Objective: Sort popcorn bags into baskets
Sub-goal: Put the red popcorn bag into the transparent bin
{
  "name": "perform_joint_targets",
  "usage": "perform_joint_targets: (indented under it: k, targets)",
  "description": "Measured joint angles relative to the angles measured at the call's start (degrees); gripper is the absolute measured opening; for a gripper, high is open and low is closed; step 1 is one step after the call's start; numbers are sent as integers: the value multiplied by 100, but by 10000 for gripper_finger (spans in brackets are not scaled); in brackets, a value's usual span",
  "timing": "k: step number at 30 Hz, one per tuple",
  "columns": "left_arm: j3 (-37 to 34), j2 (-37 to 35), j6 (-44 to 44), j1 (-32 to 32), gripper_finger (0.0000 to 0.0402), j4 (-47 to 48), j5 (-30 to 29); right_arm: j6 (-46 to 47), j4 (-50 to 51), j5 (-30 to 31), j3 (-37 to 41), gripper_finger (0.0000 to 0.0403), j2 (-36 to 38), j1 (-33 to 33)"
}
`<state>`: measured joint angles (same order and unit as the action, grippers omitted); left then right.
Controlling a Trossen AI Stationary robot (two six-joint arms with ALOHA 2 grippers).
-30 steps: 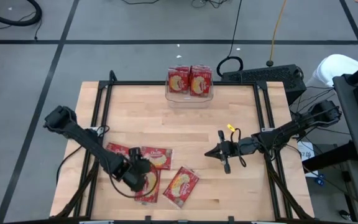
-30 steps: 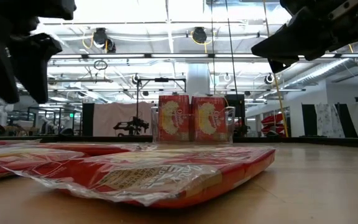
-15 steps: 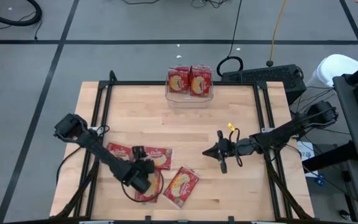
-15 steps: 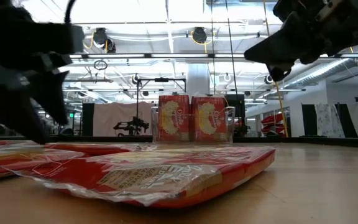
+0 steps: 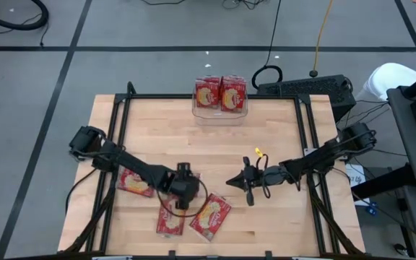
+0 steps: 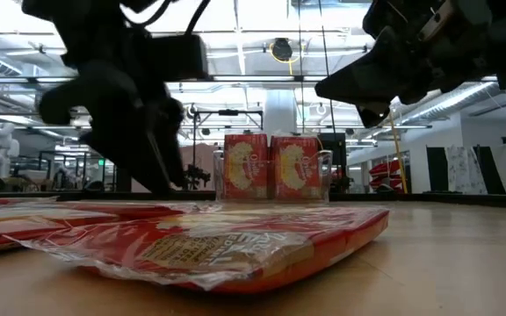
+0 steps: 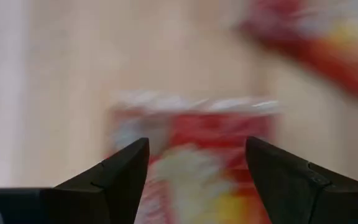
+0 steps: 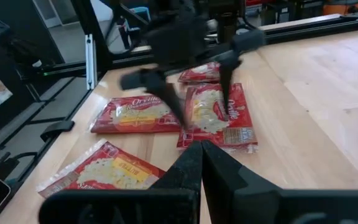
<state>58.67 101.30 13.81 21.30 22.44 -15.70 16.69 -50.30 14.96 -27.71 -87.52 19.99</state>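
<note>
Several red popcorn bags lie flat on the near left of the table: one (image 5: pixel 134 180) at the left, one (image 5: pixel 170 222) and one (image 5: pixel 211 215) near the front, and one (image 8: pixel 216 118) in the middle. My left gripper (image 8: pixel 204 112) stands open over that middle bag (image 7: pixel 197 162), pointing steeply down, a finger on either side; I cannot see it touch. At the far edge stands the clear basket (image 5: pixel 220 114) with two bags (image 5: pixel 220 94) upright in it. My right gripper (image 5: pixel 240 184) is shut and holds nothing, above the table right of the bags.
A black frame (image 5: pixel 193 97) runs around the wooden table top. The wood between the bags and the basket (image 6: pixel 323 175) is bare. A loose cable loops off my left wrist (image 5: pixel 193 206) over the bags. A keyboard (image 5: pixel 305 87) lies beyond the far right corner.
My left gripper has swung toward the table's right edge and come down, from over the near-left bags to over the middle bag, rolling its wrist; it has stayed open. My right gripper has sunk a little and drifted toward the bags, still shut. The bags lie as before.
</note>
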Motion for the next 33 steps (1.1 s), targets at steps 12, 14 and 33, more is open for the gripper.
perform_joint_targets:
  k: [12, 14, 33]
  targets:
    - [0, 279, -753, -624, 273, -187, -174, -108, 36, -2, -63, 2, -145, 0]
    - [0, 372, -813, -823, 273, -179, -212, -108, 38, -2, -63, 2, -145, -1]
    - [7, -1161, 1258, -2303, 273, 1863, 244, -132, 145, -2, -60, 2, -145, -2]
